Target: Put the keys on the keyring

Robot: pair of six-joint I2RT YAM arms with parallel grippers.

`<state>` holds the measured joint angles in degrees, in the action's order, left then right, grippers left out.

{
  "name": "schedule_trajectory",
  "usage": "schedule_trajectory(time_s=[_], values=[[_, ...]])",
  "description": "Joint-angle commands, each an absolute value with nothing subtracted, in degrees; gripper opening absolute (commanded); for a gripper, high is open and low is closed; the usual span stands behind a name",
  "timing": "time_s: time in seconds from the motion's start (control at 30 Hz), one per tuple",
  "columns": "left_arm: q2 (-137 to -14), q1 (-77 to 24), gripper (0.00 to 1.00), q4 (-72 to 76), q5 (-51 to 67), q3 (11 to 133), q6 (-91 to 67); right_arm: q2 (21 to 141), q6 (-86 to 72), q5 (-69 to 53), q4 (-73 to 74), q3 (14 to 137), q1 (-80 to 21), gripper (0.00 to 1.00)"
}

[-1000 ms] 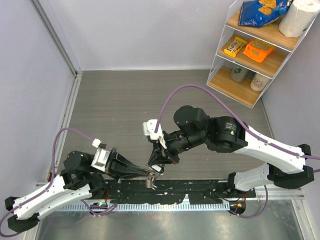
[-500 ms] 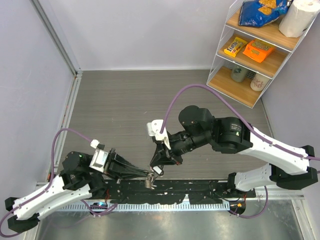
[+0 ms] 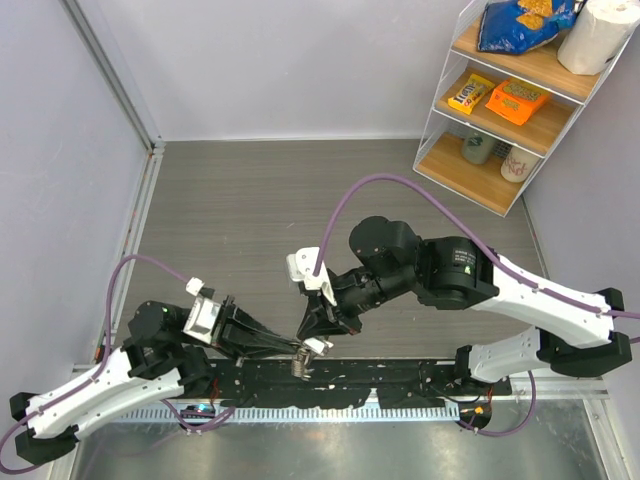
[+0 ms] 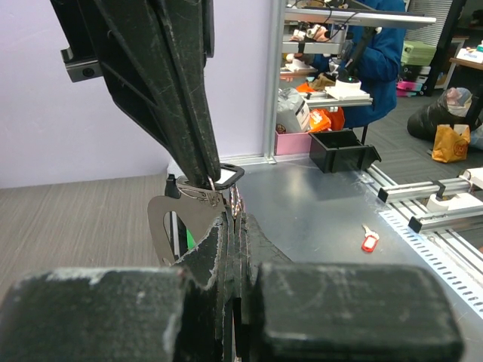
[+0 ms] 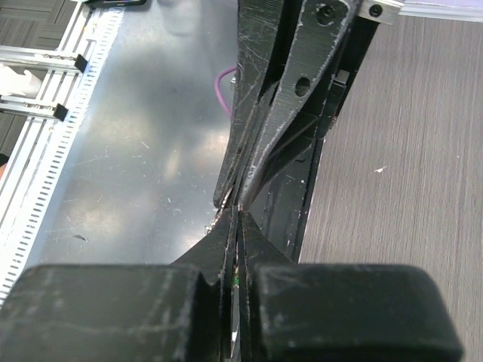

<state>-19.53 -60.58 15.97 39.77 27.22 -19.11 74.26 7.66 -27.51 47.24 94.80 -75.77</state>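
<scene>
My left gripper (image 3: 298,350) (image 4: 235,217) is shut on the keyring (image 4: 160,226), a pale grey flat loop hanging at its tip, with a thin metal ring (image 4: 238,197) standing just above the fingers. In the top view the keyring (image 3: 299,365) dangles over the black rail. My right gripper (image 3: 314,338) (image 5: 240,210) comes down from above, shut, its tip meeting the left tip. A green sliver of a key (image 5: 237,280) shows between its pads; the rest of the key is hidden. Its fingers (image 4: 181,98) fill the upper left wrist view.
A black rail (image 3: 400,380) runs along the near table edge, with a metal surface (image 5: 136,151) beyond it. A small red-headed key (image 4: 369,240) lies on that metal. A wooden shelf (image 3: 500,110) with snacks stands at the back right. Purple cable (image 3: 380,180) arcs over the right arm.
The right arm's wrist swung slightly right, then back left. Both gripper tips stayed together at the keyring, and both stayed shut.
</scene>
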Motion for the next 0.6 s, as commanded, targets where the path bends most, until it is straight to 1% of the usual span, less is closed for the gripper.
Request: schedule_trajectory(time_s=[0.0,0.2,0.57], values=[[-19.8,-60.6,0.0,20.4,40.0,29.8,-19.3,73.7,9.8,-29.2,46.8,95.5,-77.0,0.05],[-19.3,-60.6,0.0,20.6,39.7,29.7,-19.5,73.0,11.2,-29.3,48.3,94.4,-78.0,0.05],[-18.6,-60.6,0.0,22.0,39.1,29.5,-19.9,69.4,11.1,-28.7,46.3,89.9,-78.6,0.05]])
